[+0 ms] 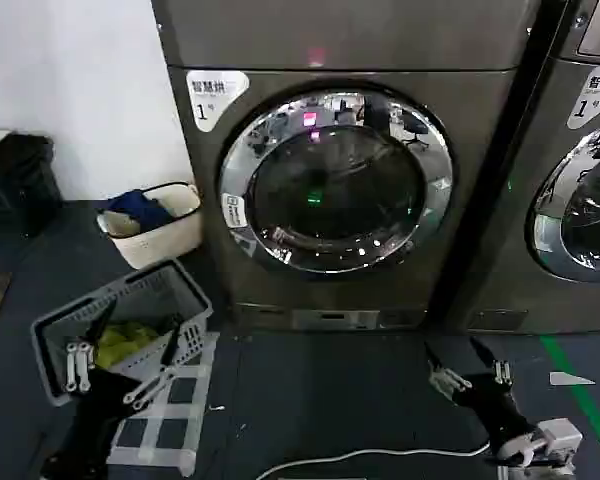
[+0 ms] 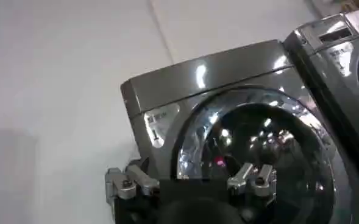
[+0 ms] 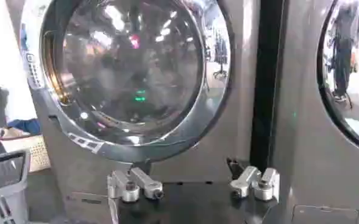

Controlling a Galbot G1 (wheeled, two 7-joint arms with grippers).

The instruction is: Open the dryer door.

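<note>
The dryer door (image 1: 336, 180) is a round porthole with a wide chrome ring and dark glass, shut flat against the grey-bronze machine (image 1: 350, 40). It also shows close in the right wrist view as the dryer door (image 3: 127, 73), and in the left wrist view as the dryer door (image 2: 258, 146). My left gripper (image 1: 120, 365) hangs low at the left, over the grey basket, open and empty. My right gripper (image 1: 470, 365) sits low at the right, in front of the machine's base, open with nothing between its fingers. Both are well below the door and apart from it.
A grey slatted basket (image 1: 55, 330) with yellow-green cloth stands on the floor at the left. A cream basket (image 1: 170, 235) with blue cloth stands behind it by the wall. A neighbouring machine (image 1: 580, 200) with a similar door stands at the right. A white cable (image 1: 360, 455) lies on the dark floor.
</note>
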